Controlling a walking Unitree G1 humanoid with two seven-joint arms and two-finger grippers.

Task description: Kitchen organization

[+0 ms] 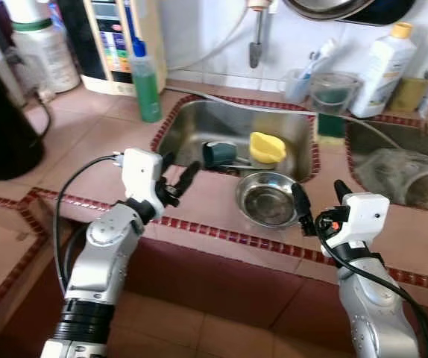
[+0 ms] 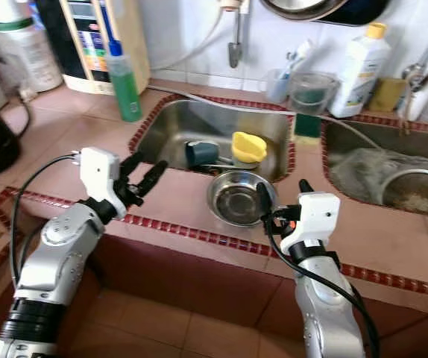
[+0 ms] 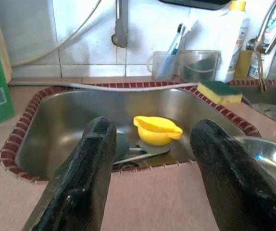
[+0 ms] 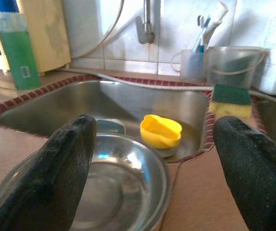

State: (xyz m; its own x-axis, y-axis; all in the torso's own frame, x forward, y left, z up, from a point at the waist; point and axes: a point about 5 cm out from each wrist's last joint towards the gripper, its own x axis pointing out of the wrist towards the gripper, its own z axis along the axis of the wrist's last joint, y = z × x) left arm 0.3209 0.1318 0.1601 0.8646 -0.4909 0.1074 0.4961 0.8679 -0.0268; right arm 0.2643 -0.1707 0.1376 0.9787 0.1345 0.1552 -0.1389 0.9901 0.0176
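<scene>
the right gripper (image 1: 322,201) hung with fingers spread just beside the steel bowl (image 1: 267,198) on the counter's front ledge, and the left gripper (image 1: 178,177) was likewise spread near the sink (image 1: 199,123). a clean pick probably called for straddling the bowl's thin rim squarely. the bowl looked empty; the sink held a yellow cup (image 1: 266,148) and a dark cup (image 1: 218,154).

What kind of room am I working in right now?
Almost certainly a home kitchen, at the washing-up spot: a steel sink set into a tiled counter, a steel bowl on its front edge, and a green dish soap bottle and sponge by the wall. Both grippers hover open before the sink.
</scene>
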